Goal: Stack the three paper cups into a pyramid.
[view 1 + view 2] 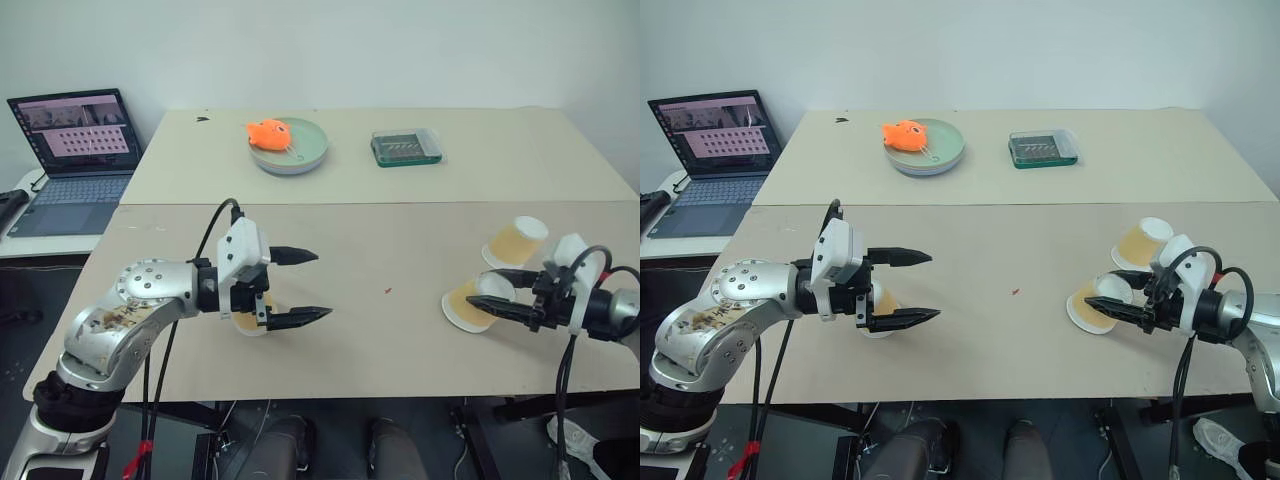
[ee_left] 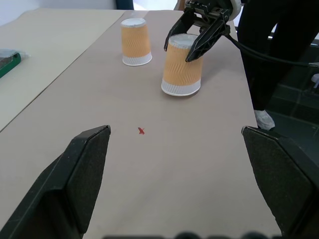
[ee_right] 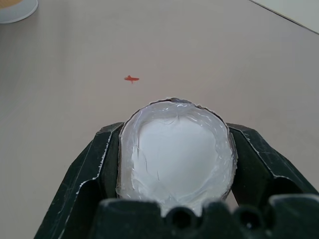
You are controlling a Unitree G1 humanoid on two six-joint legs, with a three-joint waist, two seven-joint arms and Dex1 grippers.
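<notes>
Three paper cups stand upside down on the beige table [image 1: 400, 350], white bottoms up. My right gripper [image 1: 478, 288] is shut on the top of one paper cup [image 2: 180, 72] at the right; its white bottom [image 3: 177, 154] is squeezed out of round between the fingers. A second paper cup [image 1: 515, 242] stands free just behind it. The third paper cup [image 1: 880, 305] sits at the left, partly hidden behind my left gripper [image 1: 320, 285]. That gripper hovers above the table with its fingers wide open and nothing between them, pointing toward the right-hand cups.
A small red mark [image 1: 388, 291] lies mid-table between the grippers. On the far table stand a pale plate [image 1: 310, 155] holding an orange plush toy [image 1: 268, 133] and a green tray [image 1: 405, 147]. An open laptop [image 1: 75, 150] sits on a side table at the far left.
</notes>
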